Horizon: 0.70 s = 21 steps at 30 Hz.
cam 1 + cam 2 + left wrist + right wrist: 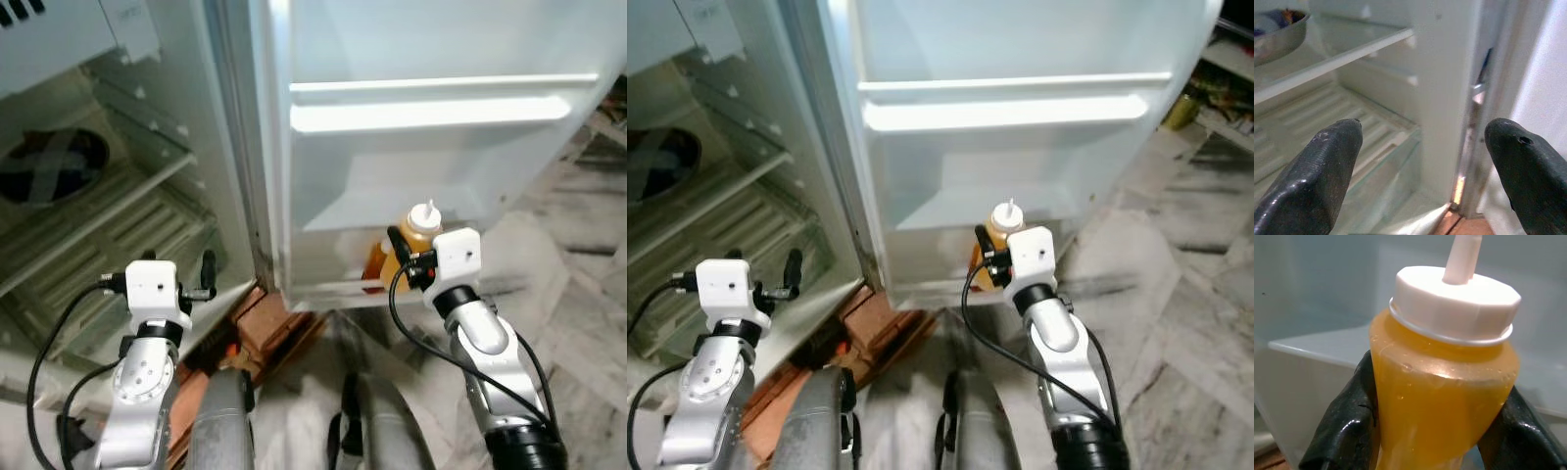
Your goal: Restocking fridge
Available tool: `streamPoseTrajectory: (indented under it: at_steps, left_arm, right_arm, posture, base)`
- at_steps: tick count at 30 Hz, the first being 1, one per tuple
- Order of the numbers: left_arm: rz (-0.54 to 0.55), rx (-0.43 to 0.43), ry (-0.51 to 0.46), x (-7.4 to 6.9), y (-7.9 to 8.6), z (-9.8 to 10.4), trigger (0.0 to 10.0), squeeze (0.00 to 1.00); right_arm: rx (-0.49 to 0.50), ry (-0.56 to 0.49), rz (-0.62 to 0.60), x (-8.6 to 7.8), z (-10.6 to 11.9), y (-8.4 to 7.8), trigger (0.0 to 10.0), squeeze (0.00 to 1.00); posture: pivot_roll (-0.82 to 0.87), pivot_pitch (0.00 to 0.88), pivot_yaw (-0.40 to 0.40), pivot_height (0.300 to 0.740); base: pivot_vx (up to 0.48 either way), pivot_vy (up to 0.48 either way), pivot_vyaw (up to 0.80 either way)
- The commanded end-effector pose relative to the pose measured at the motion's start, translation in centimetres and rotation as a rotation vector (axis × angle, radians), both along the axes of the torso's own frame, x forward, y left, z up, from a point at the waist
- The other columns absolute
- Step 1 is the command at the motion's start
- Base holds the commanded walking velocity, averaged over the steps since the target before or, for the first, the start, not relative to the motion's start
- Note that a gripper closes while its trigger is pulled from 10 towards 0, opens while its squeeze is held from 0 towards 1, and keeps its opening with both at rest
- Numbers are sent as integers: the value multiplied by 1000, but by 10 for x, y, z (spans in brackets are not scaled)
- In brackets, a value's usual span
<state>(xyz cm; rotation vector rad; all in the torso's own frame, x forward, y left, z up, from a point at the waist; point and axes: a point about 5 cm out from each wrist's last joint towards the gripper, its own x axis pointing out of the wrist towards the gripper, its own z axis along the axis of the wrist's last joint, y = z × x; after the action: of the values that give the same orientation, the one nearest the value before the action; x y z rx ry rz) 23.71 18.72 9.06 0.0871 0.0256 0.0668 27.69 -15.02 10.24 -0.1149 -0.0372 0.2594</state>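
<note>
Silver jointed arms, white boxy wrist housings, looping black cables, glossy black textured jaws.

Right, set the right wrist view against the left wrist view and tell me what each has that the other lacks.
Right wrist view: the right claw shut on a squeeze bottle of amber liquid with a white nozzle cap, held before a translucent door bin.

Left wrist view: the left claw open with nothing between its fingers, facing the glass shelves inside the fridge, with a metal bowl on the upper one.

Shared: two black fingers and pale fridge surfaces.
</note>
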Motion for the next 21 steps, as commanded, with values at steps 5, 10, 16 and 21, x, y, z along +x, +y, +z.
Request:
streamPoseTrajectory:
  at_steps: [5, 10, 16, 21]
  left_arm:
    - [15, 4, 7, -1, 3, -1, 10000, 0]
    - [19, -8, 4, -1, 3, -1, 10000, 0]
    - [23, -4, 3, 0, 3, -1, 10000, 0]
    - [25, -7, 3, 0, 3, -1, 10000, 0]
  right_arm:
    - [-3, -8, 24, 0, 1, 5, 10000, 0]
    - [-2, -7, 29, 0, 1, 5, 10000, 0]
    - [1, -5, 39, 0, 1, 8, 10000, 0]
    - [2, -5, 42, 0, 0, 8, 10000, 0]
  posture:
    - [54, 160, -42, 642]
    - [54, 158, -43, 642]
    - [55, 158, -42, 632]
    - [55, 158, -41, 607]
  base:
    - [99, 0, 0]
    - [0, 0, 0]
    - [0, 0, 0]
    - [0, 0, 0]
